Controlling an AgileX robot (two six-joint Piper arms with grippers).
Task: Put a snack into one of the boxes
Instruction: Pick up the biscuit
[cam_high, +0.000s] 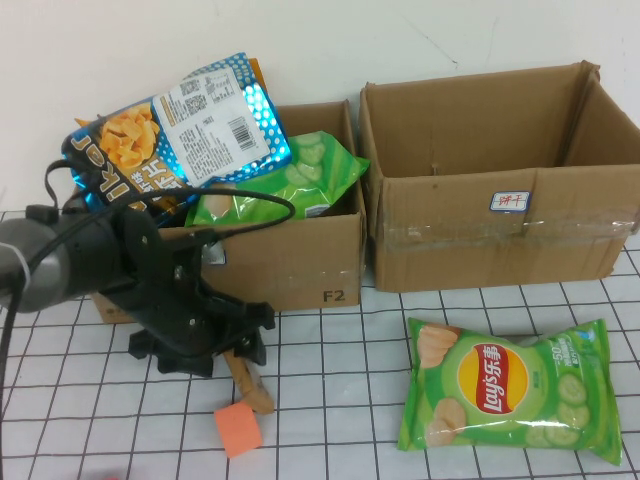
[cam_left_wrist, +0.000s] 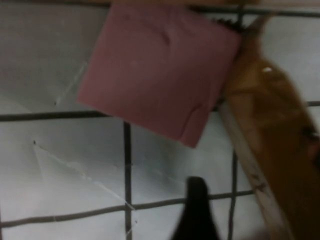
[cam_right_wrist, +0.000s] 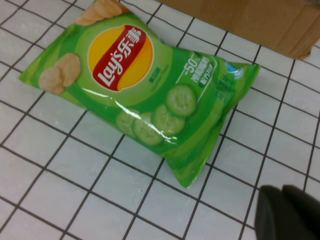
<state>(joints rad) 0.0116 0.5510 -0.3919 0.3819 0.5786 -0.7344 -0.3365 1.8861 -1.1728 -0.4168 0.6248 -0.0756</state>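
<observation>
A green Lay's chips bag (cam_high: 510, 392) lies flat on the gridded table at the front right; it fills the right wrist view (cam_right_wrist: 142, 85). Two open cardboard boxes stand at the back. The left box (cam_high: 300, 265) holds a blue chips bag (cam_high: 175, 130) and a green bag (cam_high: 290, 180). The right box (cam_high: 500, 230) looks empty. My left gripper (cam_high: 225, 345) is low in front of the left box, open, over a brown stick-shaped piece (cam_left_wrist: 270, 140) beside an orange-pink cube (cam_high: 238, 430). My right gripper (cam_right_wrist: 287, 212) is shut and empty, held well above the table, and out of the high view.
The cube also shows in the left wrist view (cam_left_wrist: 160, 65), touching the brown piece. The left arm's black cable (cam_high: 150, 200) loops in front of the left box. A white wall stands behind the boxes.
</observation>
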